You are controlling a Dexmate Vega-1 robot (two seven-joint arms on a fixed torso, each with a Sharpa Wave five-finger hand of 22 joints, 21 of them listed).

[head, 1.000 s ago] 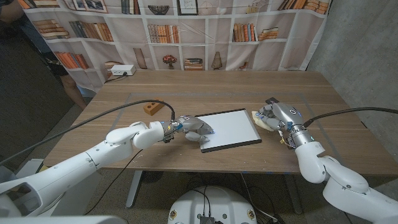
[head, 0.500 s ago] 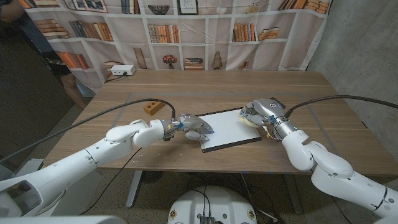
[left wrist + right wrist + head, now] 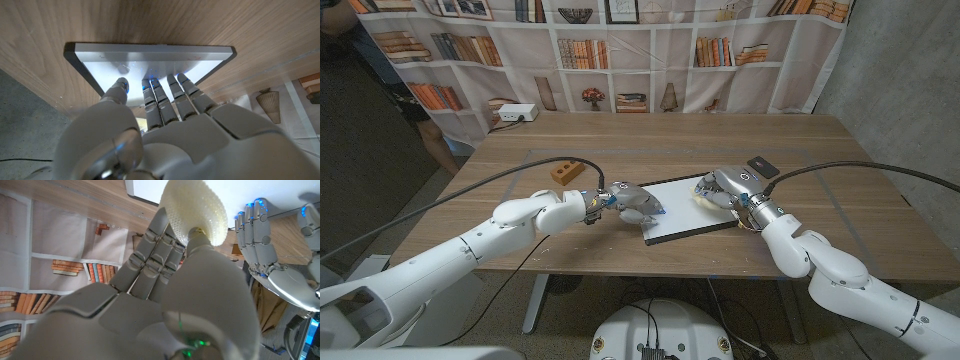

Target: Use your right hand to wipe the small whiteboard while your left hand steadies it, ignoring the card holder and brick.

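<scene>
Small whiteboard (image 3: pixel 686 208) lies mid-desk (image 3: pixel 620 150). Left robot hand (image 3: pixel 632 204) presses fingertips on its near-left corner; right robot hand (image 3: pixel 725 186) grips pale wiping pad (image 3: pixel 196 211) at the far-right edge. Advice: sweep flat, lightly, toward the steadied corner.

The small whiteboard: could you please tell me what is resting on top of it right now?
The left hand rests its fingertips on the whiteboard. The right hand holds a pale sponge at the opposite edge; whether it touches is hidden. No marks show on the bare part.

The whiteboard (image 3: pixel 150 57) looks glossy and smooth, on a matt grained wooden table (image 3: pixel 650 140); the pale sponge (image 3: pixel 194 211) looks rough.
</scene>
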